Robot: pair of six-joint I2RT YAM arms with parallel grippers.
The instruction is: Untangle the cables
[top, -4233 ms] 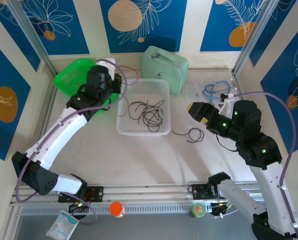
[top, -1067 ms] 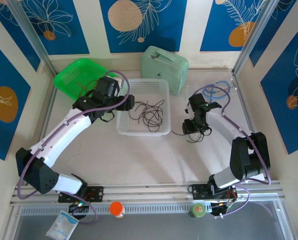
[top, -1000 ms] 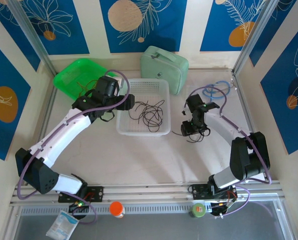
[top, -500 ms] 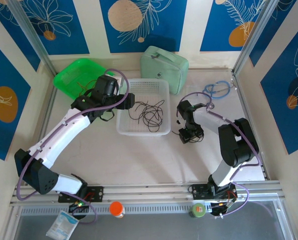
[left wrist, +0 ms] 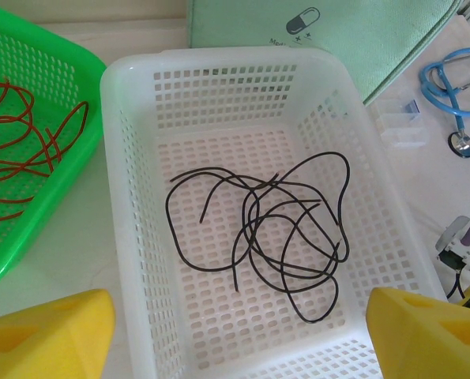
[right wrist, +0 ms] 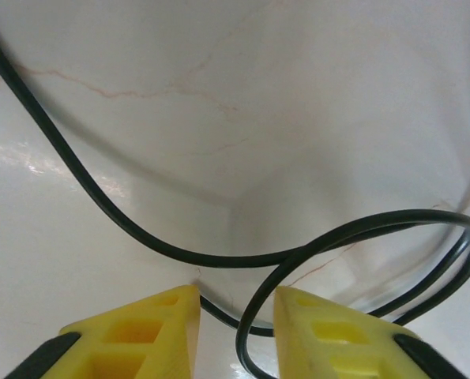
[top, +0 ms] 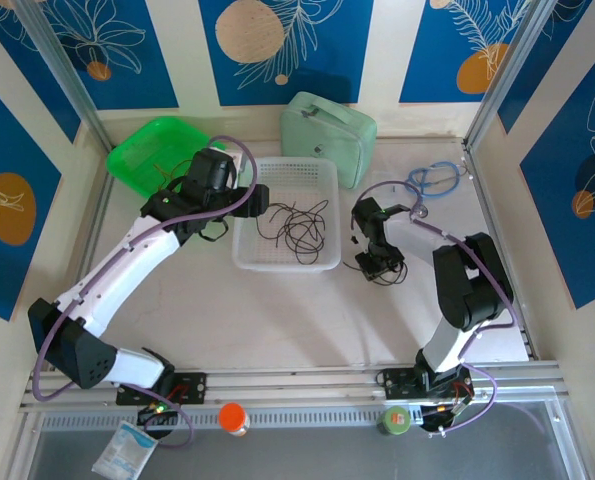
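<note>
Several black cables (left wrist: 274, 237) lie tangled in the white basket (left wrist: 132, 197), also seen from above (top: 295, 228). Red cables (left wrist: 21, 134) curl in the green basket (left wrist: 69, 181). My left gripper (left wrist: 238, 339) hovers open over the white basket's left side, nothing between its yellow fingers (left wrist: 53, 332). One loose black cable (right wrist: 219, 257) (top: 385, 272) lies looped on the table right of the white basket. My right gripper (right wrist: 236, 316) is down on it, pointing at the tabletop. Its fingers (right wrist: 152, 316) stand apart, with the cable's loop crossing the gap.
A mint-green pouch (top: 329, 122) sits behind the white basket (top: 307, 165). A light-blue coiled stethoscope (top: 432, 178) lies at the back right. The green basket (top: 137, 160) is at the back left. Purple arm cables arc over both arms.
My right gripper has shifted left and lowered onto the loose black cable, and its jaws have narrowed around the loop. The left arm has moved sideways and down, and its gripper has opened.
</note>
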